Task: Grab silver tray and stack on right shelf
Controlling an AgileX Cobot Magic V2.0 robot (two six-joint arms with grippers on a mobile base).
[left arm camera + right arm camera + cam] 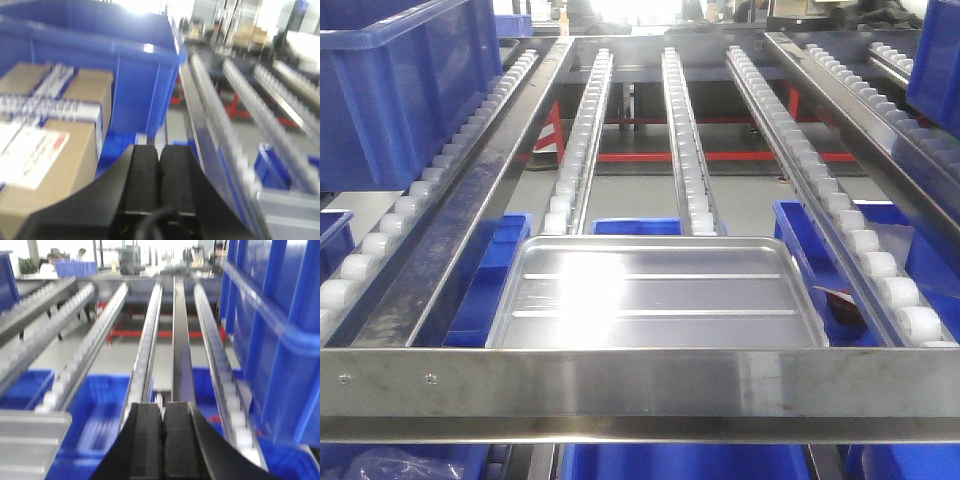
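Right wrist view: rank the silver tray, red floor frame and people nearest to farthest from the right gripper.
1. Silver tray, lower left, beside the right gripper.
2. Red floor frame, midway ahead, below the rails.
3. People, far back left.

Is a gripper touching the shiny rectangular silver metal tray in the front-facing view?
No, the silver tray lies alone on the white roller rails behind the steel front crossbar, with no gripper in sight.

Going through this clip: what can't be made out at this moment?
1. The silver tray: the front crossbar hides whether its near rim touches the bar, front view; the right wrist view cuts it off at the lower-left corner.
2. The cardboard box label: blurred and unreadable, left wrist view.
3. The left gripper and right gripper: outside the front view, so their positions relative to the tray are unclear.
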